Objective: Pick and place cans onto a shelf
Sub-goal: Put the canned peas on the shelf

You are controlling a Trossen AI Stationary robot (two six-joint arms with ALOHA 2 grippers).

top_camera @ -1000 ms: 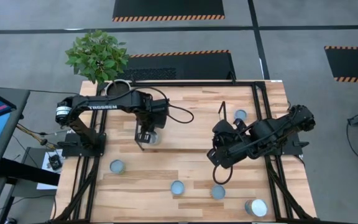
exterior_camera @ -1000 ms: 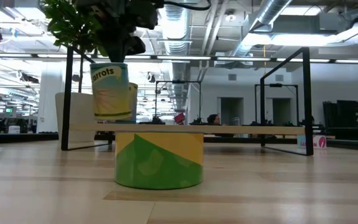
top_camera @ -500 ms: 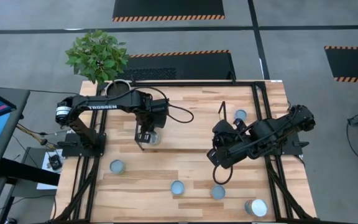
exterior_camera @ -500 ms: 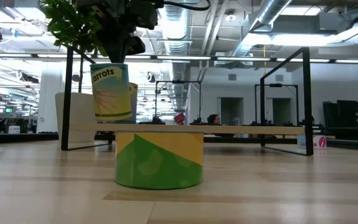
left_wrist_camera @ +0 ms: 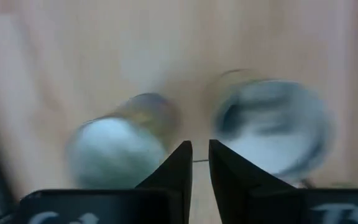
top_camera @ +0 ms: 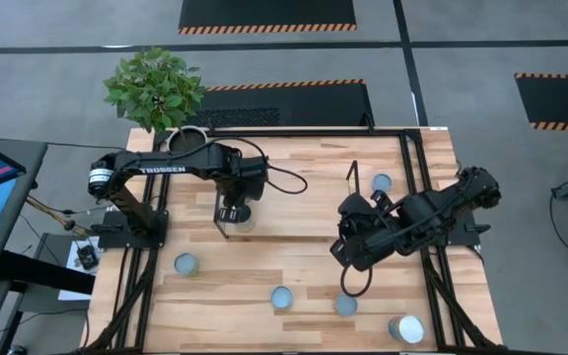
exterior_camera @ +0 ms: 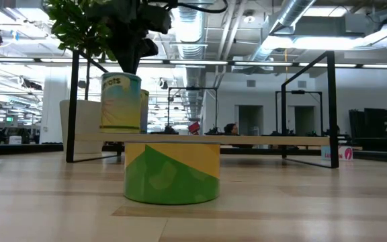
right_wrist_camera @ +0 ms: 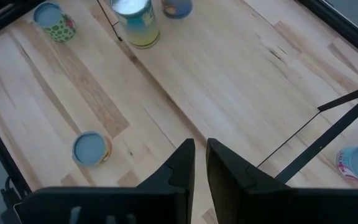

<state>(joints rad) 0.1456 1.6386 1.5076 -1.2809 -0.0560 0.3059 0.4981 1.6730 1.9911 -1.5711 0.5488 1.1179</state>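
Left gripper [top_camera: 236, 210] sits over the left end of the shelf [top_camera: 294, 219], directly above a carrots-labelled can [exterior_camera: 120, 102]. In the low view this can stands upright on the shelf board [exterior_camera: 261, 140], with the dark gripper [exterior_camera: 130, 50] just above its top; whether they are touching at the rim cannot be told. In the left wrist view the two dark fingers [left_wrist_camera: 178, 163] stand almost together with only a thin gap, nothing between the tips. Two blurred can tops lie beyond them, one pale [left_wrist_camera: 114, 149] and one silvery [left_wrist_camera: 272, 124], one to each side of the fingertips

Right gripper [top_camera: 346, 248] hovers above the right half of the table [top_camera: 294, 266], near the shelf's right wire upright [top_camera: 353, 177]. Right wrist view: fingers [right_wrist_camera: 185, 163] nearly closed, holding nothing, bare tabletop [right_wrist_camera: 229, 81] beneath

Cans off the shelf, high view:
- one blue-topped can [top_camera: 382, 182] at the far right of the table, beyond the right arm
- one [top_camera: 185, 263] near the left front
- one [top_camera: 281, 297] front centre
- one [top_camera: 345, 304] just right of it, below the right gripper
- one larger silver-topped can [top_camera: 406, 328] at the front right corner

Low view: a green-and-yellow can [exterior_camera: 172, 172] stands close to the camera on the table, in front of the shelf

Right wrist view also shows a yellow-sided can [right_wrist_camera: 134, 22] beside the black wire upright [right_wrist_camera: 107, 18], a green dotted can [right_wrist_camera: 55, 22], and a blue-topped can [right_wrist_camera: 91, 149] alone on the boards

Potted plant [top_camera: 154, 89] at the back left corner of the table
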